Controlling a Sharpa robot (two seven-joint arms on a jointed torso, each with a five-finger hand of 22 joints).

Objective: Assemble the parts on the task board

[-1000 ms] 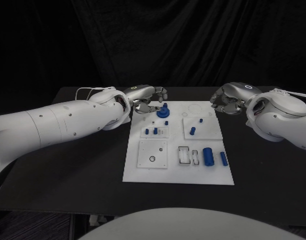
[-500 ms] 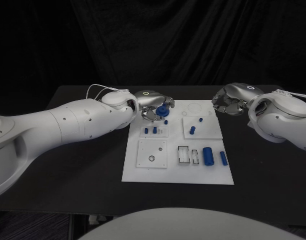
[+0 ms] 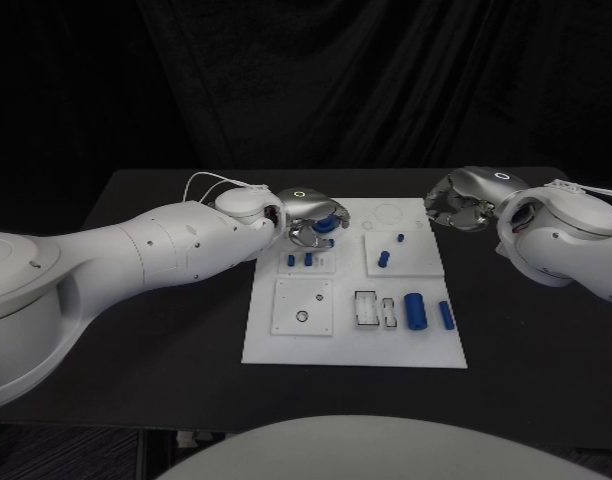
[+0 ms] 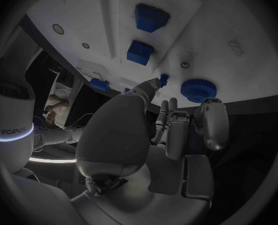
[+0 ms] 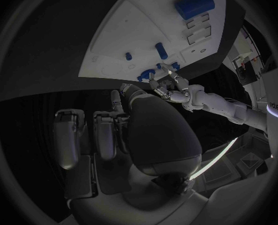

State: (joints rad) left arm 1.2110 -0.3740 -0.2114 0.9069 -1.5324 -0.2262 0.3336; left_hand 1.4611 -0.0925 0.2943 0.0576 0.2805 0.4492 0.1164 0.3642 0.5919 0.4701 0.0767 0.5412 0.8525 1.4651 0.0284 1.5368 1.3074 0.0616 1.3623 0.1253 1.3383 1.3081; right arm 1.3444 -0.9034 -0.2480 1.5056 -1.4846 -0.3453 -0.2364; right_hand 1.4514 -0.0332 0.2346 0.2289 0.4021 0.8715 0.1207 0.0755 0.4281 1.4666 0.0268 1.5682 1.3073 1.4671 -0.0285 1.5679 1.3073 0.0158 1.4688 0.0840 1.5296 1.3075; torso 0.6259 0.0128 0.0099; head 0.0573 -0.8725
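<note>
The white task board (image 3: 357, 345) lies mid-table with several blue parts on it. A round blue gear (image 3: 324, 227) stands at its far left corner. My left hand (image 3: 306, 214) hovers over that corner, fingers spread around the gear. In the left wrist view the gear (image 4: 198, 90) lies beside the fingers, and one fingertip (image 4: 152, 86) touches a small blue peg (image 4: 163, 78); nothing is gripped. My right hand (image 3: 456, 201) hangs off the board's far right corner, fingers curled in on nothing. Its curled fingers (image 5: 108, 130) also show in the right wrist view.
Two small pegs (image 3: 300, 261) stand in the left block and a small and a thicker one (image 3: 386, 262) in the right block. A large blue cylinder (image 3: 416, 312) and a slimmer one (image 3: 448, 317) lie near the board's right edge. Black table (image 3: 162, 320) surrounds the board.
My left hand has come down and toward the board's middle, from behind the far left corner to right over the gear. The right hand has stayed put.
</note>
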